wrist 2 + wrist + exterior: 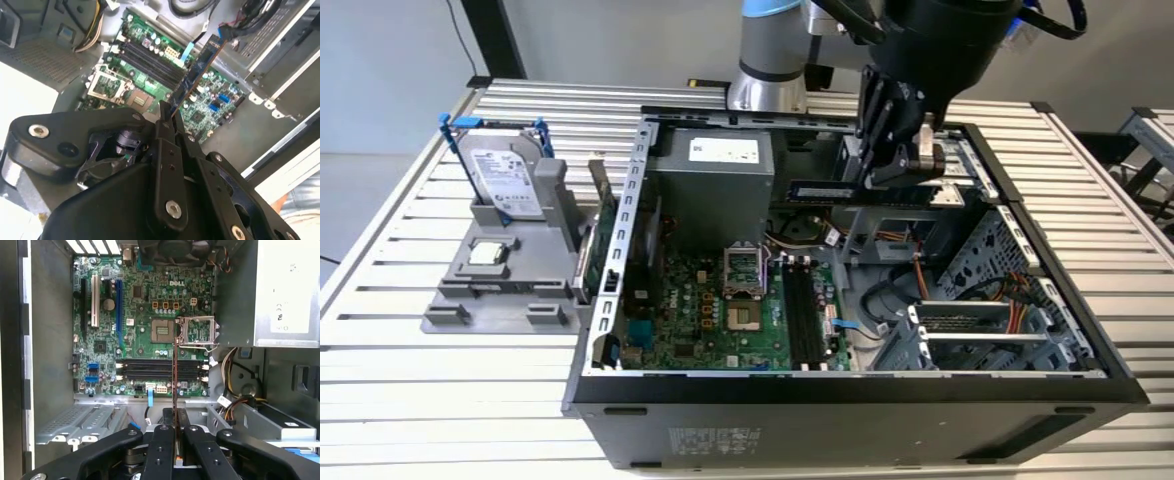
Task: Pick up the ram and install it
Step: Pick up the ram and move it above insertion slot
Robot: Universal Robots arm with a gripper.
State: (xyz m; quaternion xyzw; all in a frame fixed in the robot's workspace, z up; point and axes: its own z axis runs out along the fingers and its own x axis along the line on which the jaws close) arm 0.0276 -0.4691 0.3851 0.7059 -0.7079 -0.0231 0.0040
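Big picture first: the open PC case lies on its side on the slatted metal desk, and your gripper hangs above its open side. Pickup is done, I'd say. The gripper is clamped near the middle of the ram, and both ends of the stick poke out past the fingertips in mid-air, touching nothing.

The install half isn't done. Below the gripper sits the green motherboard, busy with little silver capacitors and glossy chips. Its black memory slots look empty, with pale latches at each end. From the first wrist view, the ram seems to run across the slots instead of lining up with them, so I'd call it roughly halfway.

Texture-wise, the case is dull grey sheet metal with punched holes. The gripper's links are matte black with shiny rivets. The ram is a thin, flat, dark blue-green board that's nearly a line when seen edge-on. Just past the slots from the gripper is the square CPU socket, its silver frame flipped open
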